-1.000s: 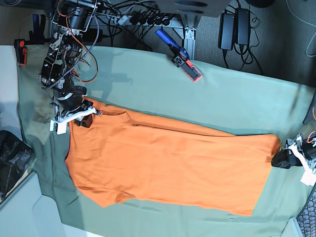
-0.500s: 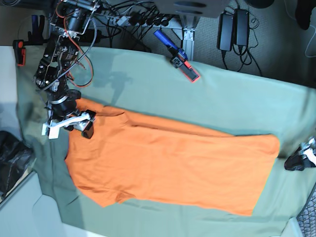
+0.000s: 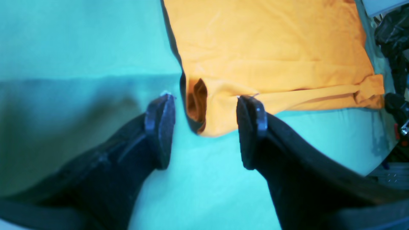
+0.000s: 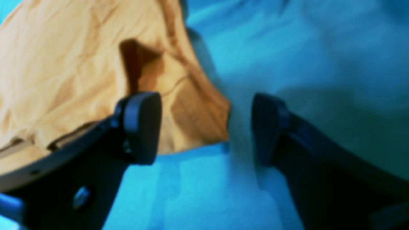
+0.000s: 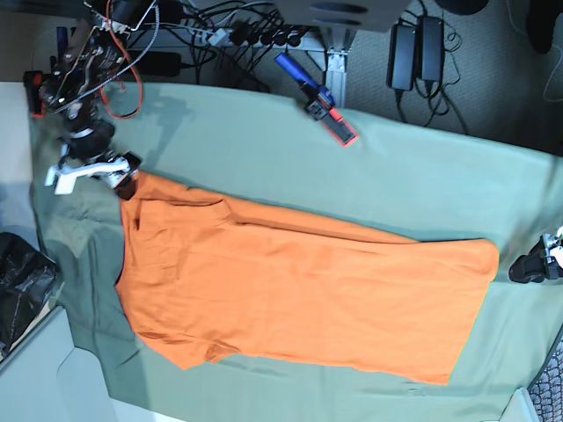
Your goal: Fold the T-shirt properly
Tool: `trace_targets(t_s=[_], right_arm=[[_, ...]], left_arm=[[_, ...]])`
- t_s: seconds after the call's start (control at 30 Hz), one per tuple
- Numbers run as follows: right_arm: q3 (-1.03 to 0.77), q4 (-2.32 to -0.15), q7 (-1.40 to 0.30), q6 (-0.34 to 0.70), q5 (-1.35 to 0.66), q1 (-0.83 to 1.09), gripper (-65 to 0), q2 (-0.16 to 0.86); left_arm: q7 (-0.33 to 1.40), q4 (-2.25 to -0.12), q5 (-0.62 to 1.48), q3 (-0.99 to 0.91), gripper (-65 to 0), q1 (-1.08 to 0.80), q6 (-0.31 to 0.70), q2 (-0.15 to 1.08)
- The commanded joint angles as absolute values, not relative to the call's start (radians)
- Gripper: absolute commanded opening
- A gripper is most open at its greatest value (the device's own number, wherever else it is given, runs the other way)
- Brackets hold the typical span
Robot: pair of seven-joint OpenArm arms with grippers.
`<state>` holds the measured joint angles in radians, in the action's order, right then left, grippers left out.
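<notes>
Left gripper [image 3: 206, 127] half open, holding nothing, poised just off a folded corner of the T-shirt [image 3: 271, 48], above the green sheet [image 3: 80, 38]. Right gripper [image 4: 206, 127] spread and likewise empty, one finger over a shirt corner, the other over the sheet. In the base view, shirt [image 5: 299, 290] lying flat across the sheet [image 5: 422, 176], grippers at its opposite ends. Blue and red clamp [image 5: 318, 99] on the sheet's far edge.
</notes>
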<state>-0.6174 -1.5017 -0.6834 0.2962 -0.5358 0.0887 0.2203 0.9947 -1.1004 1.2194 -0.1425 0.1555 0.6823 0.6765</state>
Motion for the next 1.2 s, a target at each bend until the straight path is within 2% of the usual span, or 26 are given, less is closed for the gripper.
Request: trace_targets(t_s=[0.0, 0.3, 0.7, 0.77, 0.87, 1.17], right_arm=[[-0.622, -1.503, -0.659, 0.382, -0.546, 0.078, -21.1, 0.232], [-0.621, -1.367, -0.632, 0.381, -0.604, 0.018, -21.1, 0.215], [-0.573, -1.364, -0.693, 0.384, -0.655, 0.001, -21.1, 0.118], [-0.572, -1.365, -0.693, 0.390, -0.655, 0.000, -21.1, 0.107], [-0.572, -1.365, -0.693, 0.390, -0.656, 0.001, -21.1, 0.099], [-0.570, -1.365, -0.712, 0.390, -0.655, 0.001, -21.1, 0.099]], left_arm=[[0.977, -1.114, 1.239, -0.150, -30.6, 0.168, 0.698, 0.700], [0.977, -1.113, 1.239, -0.150, -30.6, 0.166, 0.698, 0.701], [0.970, -1.113, 1.237, -0.150, -30.3, 0.165, 0.698, 0.688], [0.970, -1.113, 1.235, -0.150, -29.8, 0.165, 0.698, 0.676], [0.954, -1.113, 1.186, -0.150, -24.8, 0.165, 0.698, 0.646], [0.863, -1.092, 1.079, -0.150, -24.4, 0.167, 0.698, 0.548]])
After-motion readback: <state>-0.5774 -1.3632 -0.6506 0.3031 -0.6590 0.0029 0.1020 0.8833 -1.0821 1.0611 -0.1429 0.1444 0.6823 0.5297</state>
